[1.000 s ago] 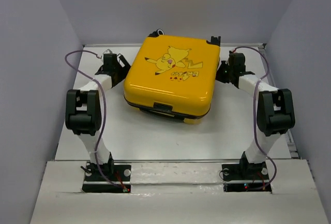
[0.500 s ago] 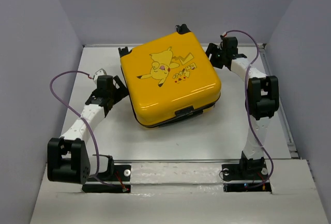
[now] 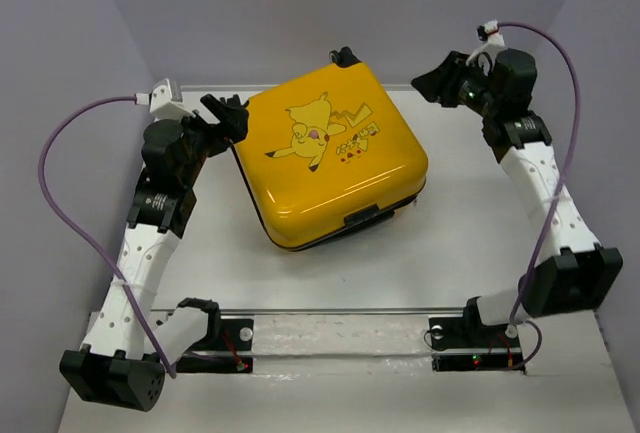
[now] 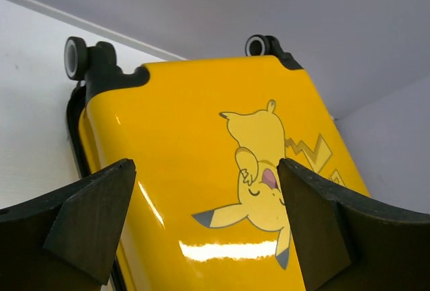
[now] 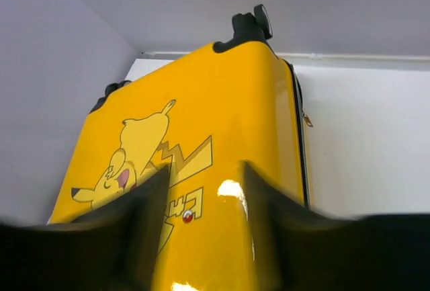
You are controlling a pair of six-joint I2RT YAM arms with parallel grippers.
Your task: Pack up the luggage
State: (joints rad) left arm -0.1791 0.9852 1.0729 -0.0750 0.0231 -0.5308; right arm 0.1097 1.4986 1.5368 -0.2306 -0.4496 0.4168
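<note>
Luggage [image 3: 330, 158], a yellow hard-shell case, lies shut and flat with its cartoon print [image 3: 320, 128] facing up. In the overhead view it sits at the middle of the white desk [image 3: 450, 243], turned askew, one wheel [image 3: 346, 54] at its 12 o'clock corner. The left gripper [image 3: 225, 113] hovers close by the case's 10 o'clock corner, jaws apart and holding nothing. The right gripper [image 3: 437, 78] hangs off the 2 o'clock side, clear of the shell, its jaws also apart and empty.

From the left wrist, the luggage [image 4: 201, 136] fills the frame between two widely spread fingers [image 4: 87, 224]. Two wheels show at 11 and 12 o'clock against the grey wall.

From the right wrist, blurred fingers [image 5: 134, 230] stand apart at 6 o'clock with the luggage [image 5: 222, 103] beyond them. Black zipper trim [image 5: 300, 143] runs down its 3 o'clock side, and a wheel tops the case at 12 o'clock.
</note>
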